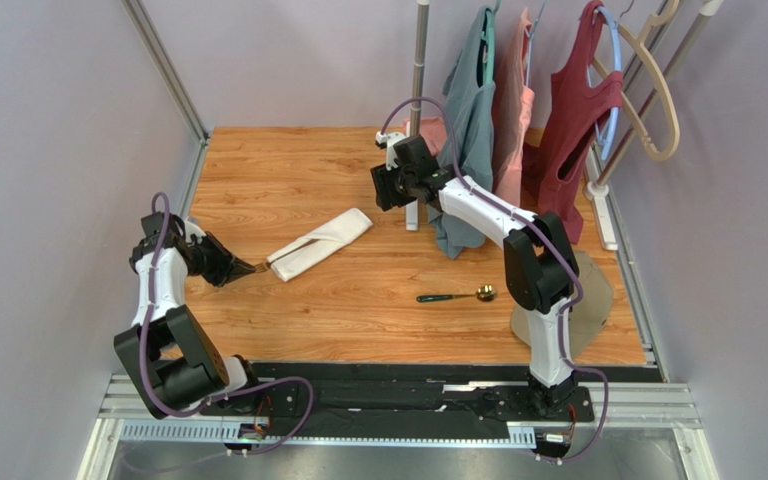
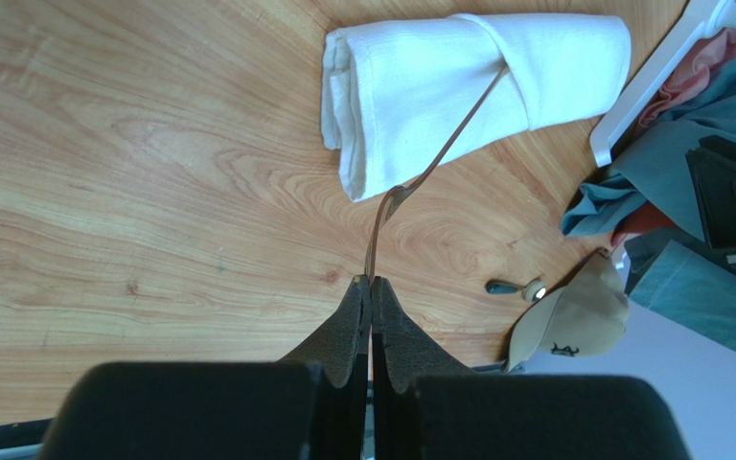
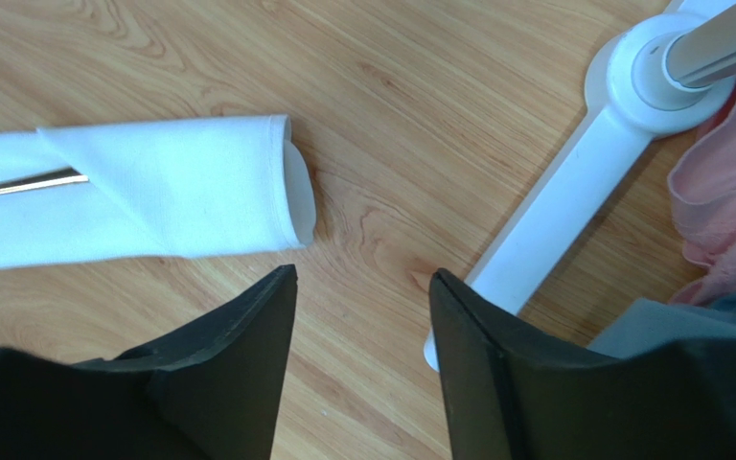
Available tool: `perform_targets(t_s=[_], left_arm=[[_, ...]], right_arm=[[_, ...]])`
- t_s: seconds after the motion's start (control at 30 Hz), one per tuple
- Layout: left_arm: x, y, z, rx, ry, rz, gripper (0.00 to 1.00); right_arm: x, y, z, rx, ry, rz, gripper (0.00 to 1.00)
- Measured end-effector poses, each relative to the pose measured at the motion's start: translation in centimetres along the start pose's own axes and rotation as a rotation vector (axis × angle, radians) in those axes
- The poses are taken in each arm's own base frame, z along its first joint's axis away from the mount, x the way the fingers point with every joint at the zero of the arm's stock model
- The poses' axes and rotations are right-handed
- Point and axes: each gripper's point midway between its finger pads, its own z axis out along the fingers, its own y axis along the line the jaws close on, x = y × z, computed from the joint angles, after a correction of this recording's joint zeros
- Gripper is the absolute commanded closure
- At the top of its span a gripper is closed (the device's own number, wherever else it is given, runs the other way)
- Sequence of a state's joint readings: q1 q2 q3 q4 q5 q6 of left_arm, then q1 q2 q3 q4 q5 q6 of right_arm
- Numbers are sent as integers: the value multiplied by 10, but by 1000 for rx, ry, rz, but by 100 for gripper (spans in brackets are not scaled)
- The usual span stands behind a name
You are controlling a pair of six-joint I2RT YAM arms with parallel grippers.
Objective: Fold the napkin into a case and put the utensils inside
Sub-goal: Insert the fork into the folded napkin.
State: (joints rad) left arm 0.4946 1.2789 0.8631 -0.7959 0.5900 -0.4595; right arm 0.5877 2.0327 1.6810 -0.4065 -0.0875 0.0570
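napkin (image 1: 320,243): white, folded into a long case, lying slantwise on the table (image 1: 288,160), left of its middle.
inside the case: one slim utensil (image 2: 439,153), copper-coloured, tucked under the diagonal flap, outer end sticking out past the napkin's end nearest the left edge.
left gripper (image 2: 372,280): pressed together, pinching that outer end just beside the napkin.
spoon (image 1: 456,296): dark handle, gold head, flat on bare wood toward the right and near edges, outside the case, well apart from the napkin.
right gripper (image 3: 362,278): spread, holding nothing, over the wood just beside the napkin's far end, near the white rack base (image 3: 554,192).
cap (image 2: 573,311): beige, by the right edge, near the spoon.
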Motion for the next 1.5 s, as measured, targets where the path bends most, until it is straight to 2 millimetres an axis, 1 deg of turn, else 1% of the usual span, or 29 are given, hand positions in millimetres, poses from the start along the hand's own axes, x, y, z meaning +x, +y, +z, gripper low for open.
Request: perform_targets(t_s=[0.03,0.13,0.17,0.23,0.3,0.37,0.4,0.5,0.6,0.67,0.8,0.87,1.0,1.17,1.37,1.5], left_arm=[[-1,0,1,4,1,-1,100],[-3,0,3,10,5,-5,100],[-3,0,4,11,5,-5,100],[-4,0,5,13,5,-4,100],[-5,1,5,12,3,-4,100],[-6,2,7,8,5,-7,100],[-6,3,8,3,7,-11,100],[-7,5,9,-3,0,-16,100],[-8,6,10,-4,-2,-17,100],[-7,7,11,-6,-2,-18,100],[-5,11,16,-13,14,-29,100],[-5,13,17,-14,17,-32,100],[-6,14,20,-12,15,-30,100],[-5,17,25,-14,30,-41,100],[-6,18,27,-12,32,-41,100],[-5,18,28,-13,37,-43,100]], right_arm=[[-1,1,4,-1,1,17,49],[2,5,16,-13,15,90,64],[4,7,19,-18,20,117,67],[5,11,25,-29,27,168,68],[7,16,30,-34,35,215,81],[8,22,30,-41,41,255,95],[6,27,30,-55,36,281,97],[-3,45,31,-110,14,317,99],[-9,63,37,-134,7,301,100],[-5,76,42,-149,16,286,100],[14,89,53,-155,59,266,100],[24,90,59,-149,82,262,100],[33,83,65,-117,103,261,100],[36,75,68,-83,101,250,100],[50,70,78,-61,129,245,100],[55,68,82,-53,137,242,100]])
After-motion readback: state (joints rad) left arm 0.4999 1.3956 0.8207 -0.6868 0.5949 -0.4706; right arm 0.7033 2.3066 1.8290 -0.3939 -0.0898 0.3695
